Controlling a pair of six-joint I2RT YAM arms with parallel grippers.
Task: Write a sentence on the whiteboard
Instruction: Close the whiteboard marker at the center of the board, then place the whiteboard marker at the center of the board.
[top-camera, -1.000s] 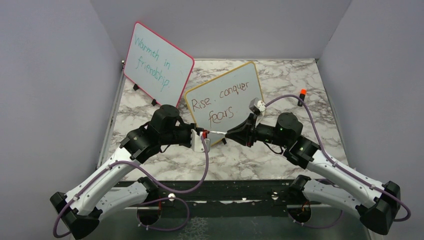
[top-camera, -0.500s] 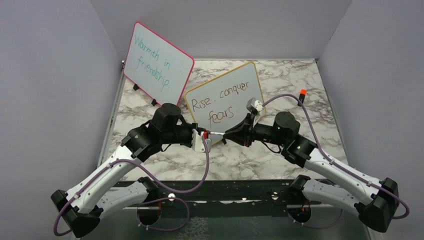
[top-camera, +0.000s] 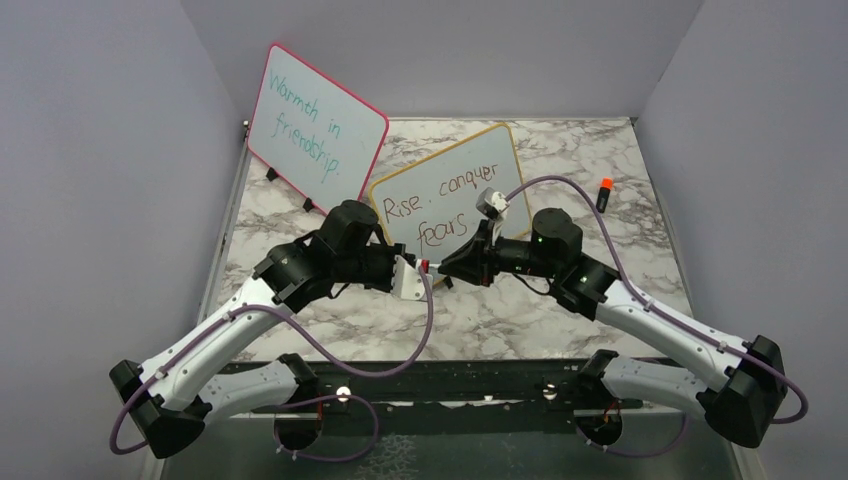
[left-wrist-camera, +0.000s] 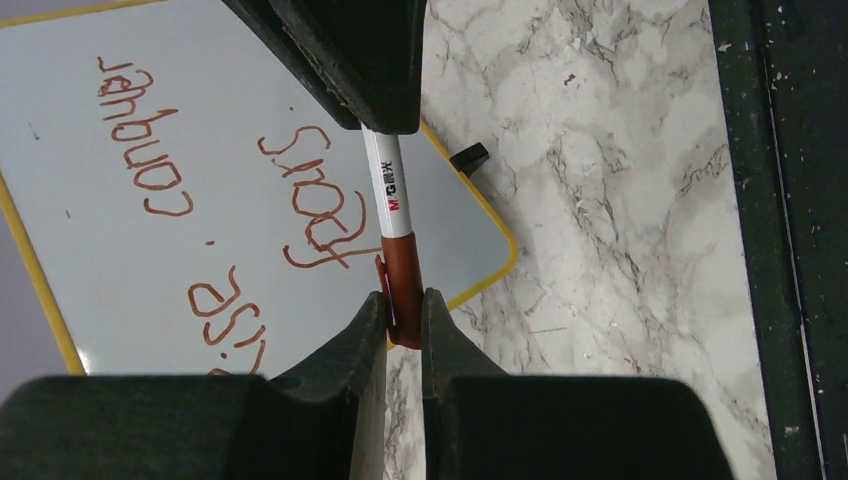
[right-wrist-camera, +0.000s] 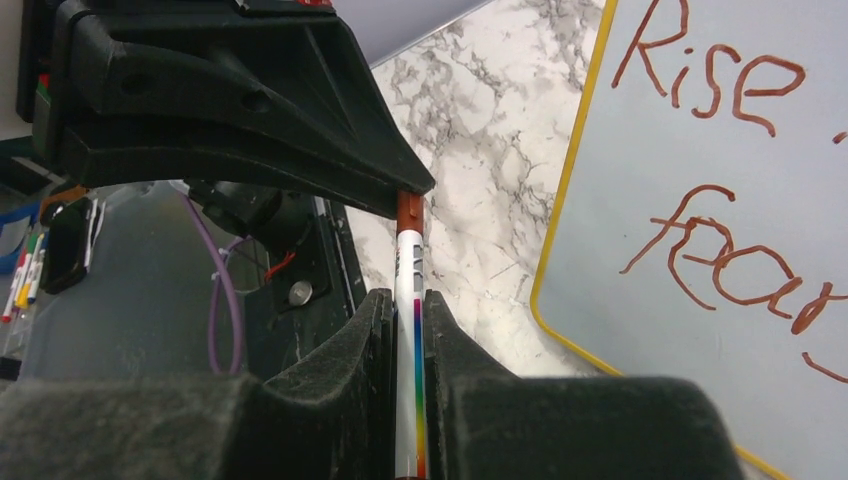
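The left arm (top-camera: 215, 340) and right arm (top-camera: 680, 335) have white links, black joints, and looping purple cables (top-camera: 431, 315).

— Light's soft and even, from overhead; the white grey-veined marble worktop (top-camera: 520, 320) carries only faint shadows.
— Top view's sharp. In the wrist views the near black foam finger pads (left-wrist-camera: 340, 370) blur; marble beyond is crisp.

Whiteboard (top-camera: 450, 205): face is finished in smooth, glossy white; frame looks moulded in yellow-orange plastic. Counter (top-camera: 560, 150): surfaced in a smooth, grey-veined marble pattern. Marker (left-wrist-camera: 392, 200): barrel is made of glossy white plastic. Left claw (left-wrist-camera: 403, 310), right claw (right-wrist-camera: 408, 305): matt black, finely grained plastic.
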